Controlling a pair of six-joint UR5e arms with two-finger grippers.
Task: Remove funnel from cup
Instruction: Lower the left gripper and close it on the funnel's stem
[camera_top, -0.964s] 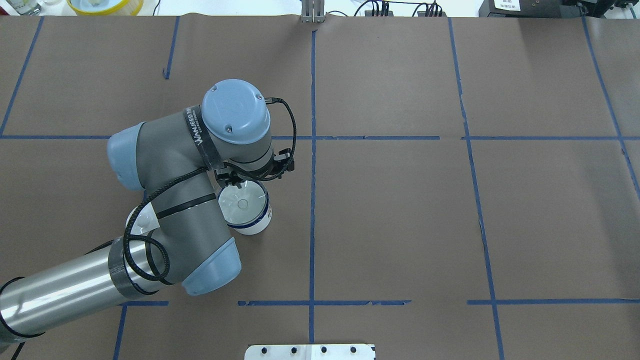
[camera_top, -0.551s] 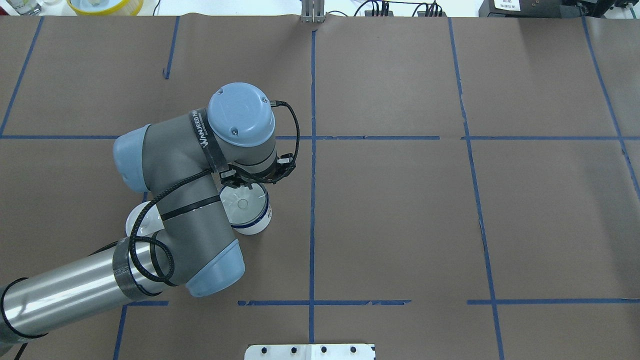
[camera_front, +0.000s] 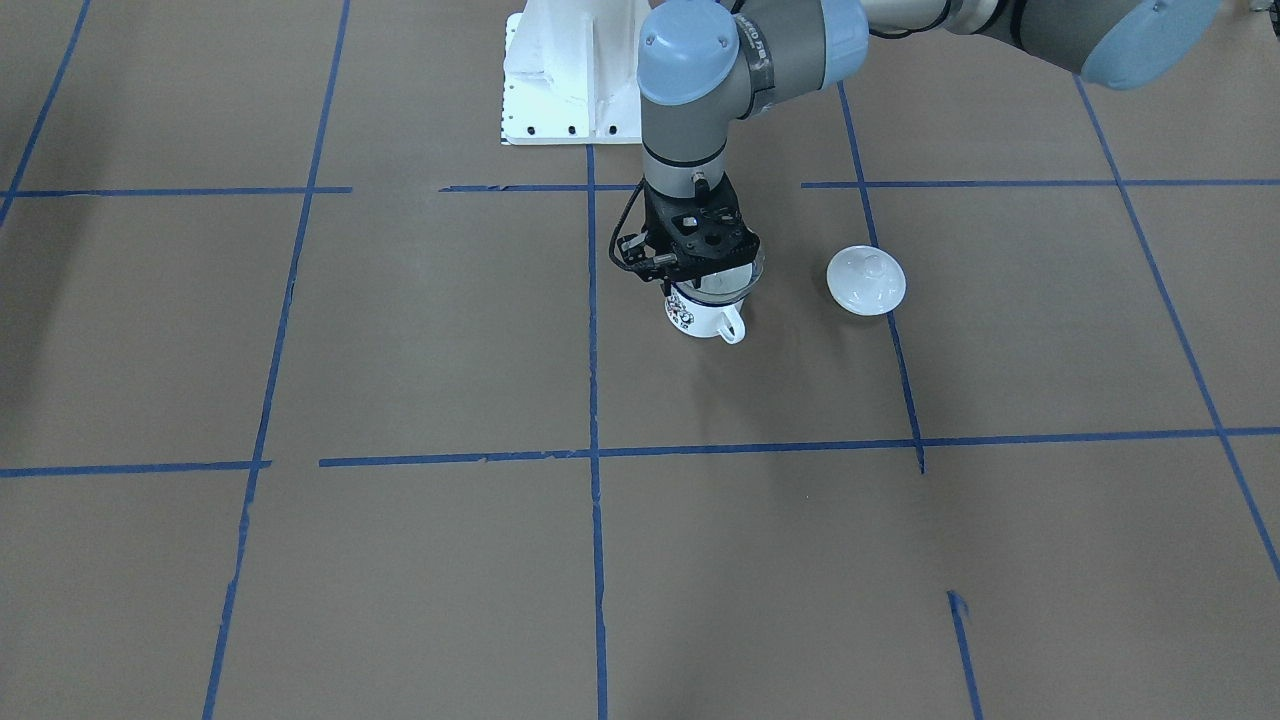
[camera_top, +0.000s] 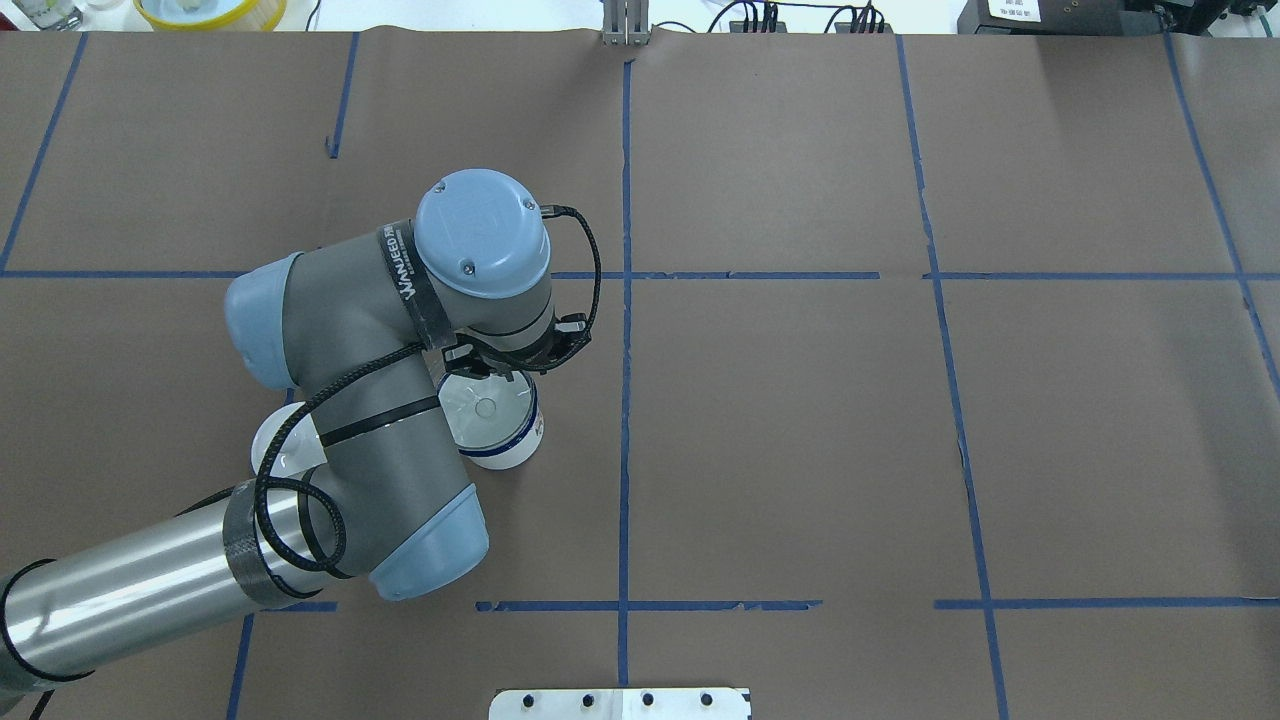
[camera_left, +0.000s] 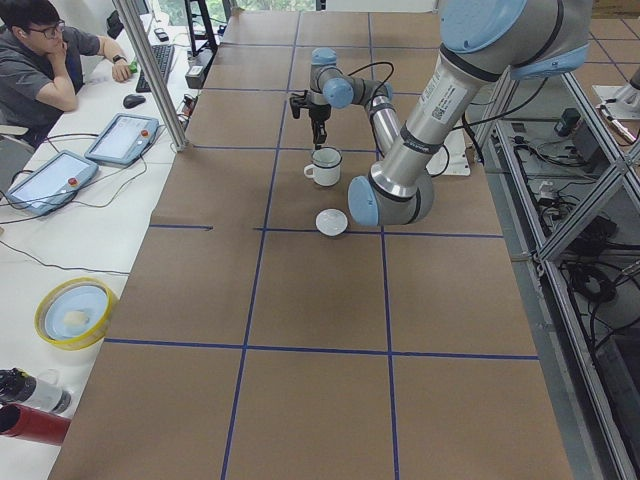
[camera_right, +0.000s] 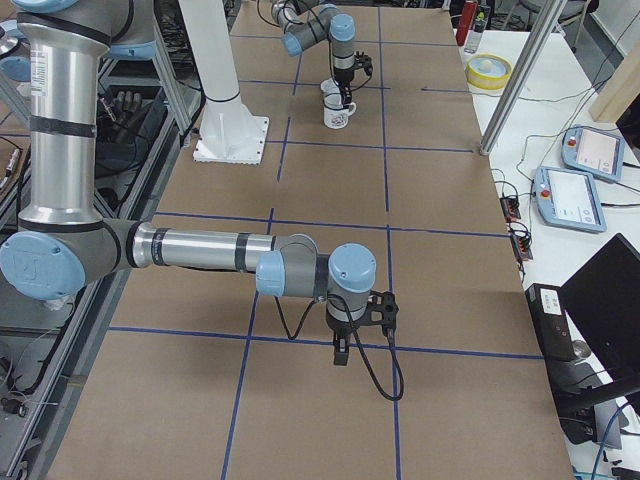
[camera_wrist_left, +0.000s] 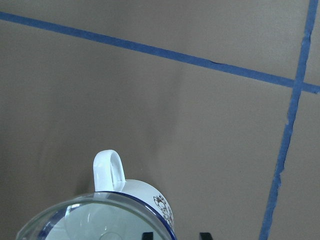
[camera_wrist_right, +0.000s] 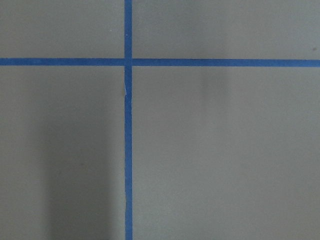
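Since the left gripper (camera_wrist_left: 176, 235) hangs at the far side of the cup (camera_front: 700, 320) with its fingers (camera_wrist_left: 148, 235) parted a modest way and holding nothing, the pinch on the funnel (camera_wrist_left: 95, 215) looks like the step in hand. One tip seems to lie inside the funnel's rim and the other outside it. The funnel sits in the cup's mouth, left of the middle tape line in the overhead view.

Its rim is about as wide as the cup's, so a closing finger could trap the enamel edge as well. The light cup would then rise or tip with it. A glossy, thin wall gives little to bite on, so it could slip out. A tilted lift could drag the spout against the rim and topple the cup.

The funnel is clear, smooth and round. Its spout shows only as a small circle at the centre. The cup is white with a dark blue rim, a small loop handle and a dark print. A white domed lid (camera_front: 866, 282) with a knob rests near it. The tabletop (camera_front: 400, 330) is matt brown paper crossed with blue tape.

The right gripper (camera_right: 340, 355) hangs well apart; its fingers are spread wide.
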